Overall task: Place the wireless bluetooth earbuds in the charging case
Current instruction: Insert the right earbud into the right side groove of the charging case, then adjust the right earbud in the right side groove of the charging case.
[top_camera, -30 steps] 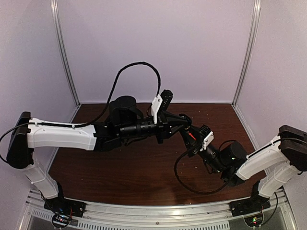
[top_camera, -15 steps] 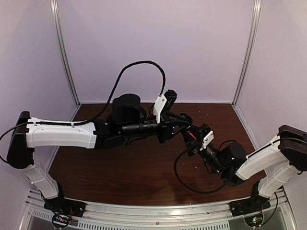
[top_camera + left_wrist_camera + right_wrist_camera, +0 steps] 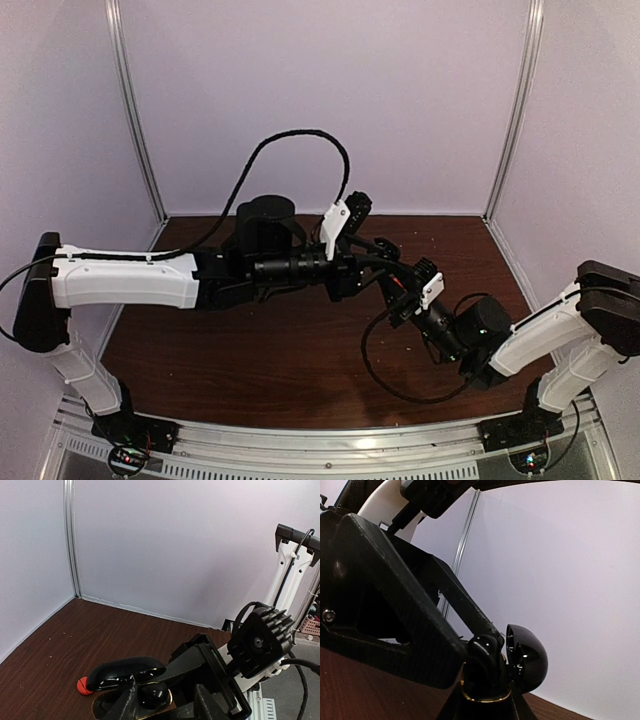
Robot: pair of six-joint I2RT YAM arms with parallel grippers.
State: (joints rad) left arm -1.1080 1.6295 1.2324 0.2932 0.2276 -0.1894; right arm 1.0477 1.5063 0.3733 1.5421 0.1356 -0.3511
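Grippers meet mid-frame from above. Our right gripper clamps the charging case, lid open. Our left gripper bears on a black earbud at its mouth, jaws partly open. Pushing off-axis could pop the bud out or twist the case loose. A red earbud lies lower left on the table. We cannot see the socket.

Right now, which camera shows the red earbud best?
Left wrist. The red earbud lies on the table, bright against the dark wood, with its right edge hidden behind the open lid of the charging case. I can't find it in the top external view, where the arms crowd the middle, or in the right wrist view.
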